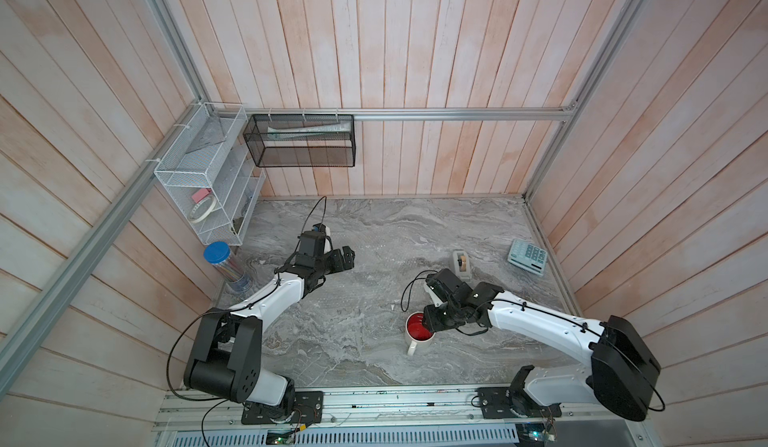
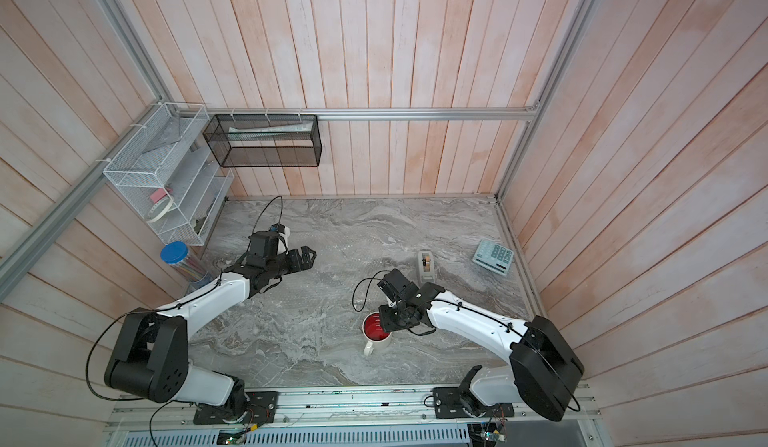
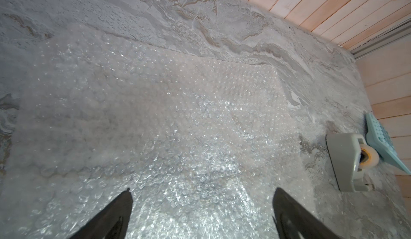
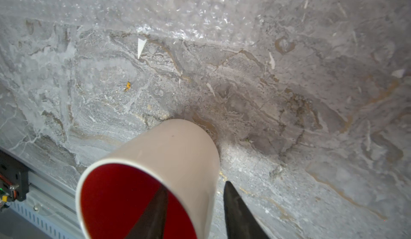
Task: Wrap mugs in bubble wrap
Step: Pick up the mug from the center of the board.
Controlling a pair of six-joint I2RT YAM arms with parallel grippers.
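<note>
Mug [image 4: 173,155] wall between tips of right tool [image 4: 195,185], grip unclear, left tool [image 3: 202,189] spread wide over bubble wrap [image 3: 155,104]

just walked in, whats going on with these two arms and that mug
Two robot arms are setting up to wrap a mug. The right gripper straddles the wall of the white ceramic mug with a glossy red inside, one finger in, one outside; whether it is clamped is unclear. The mug stands upright on the bare grey marble tabletop, beside the clear bubble wrap sheet, not on it. The left gripper is open above that flat sheet, holding nothing.
</note>
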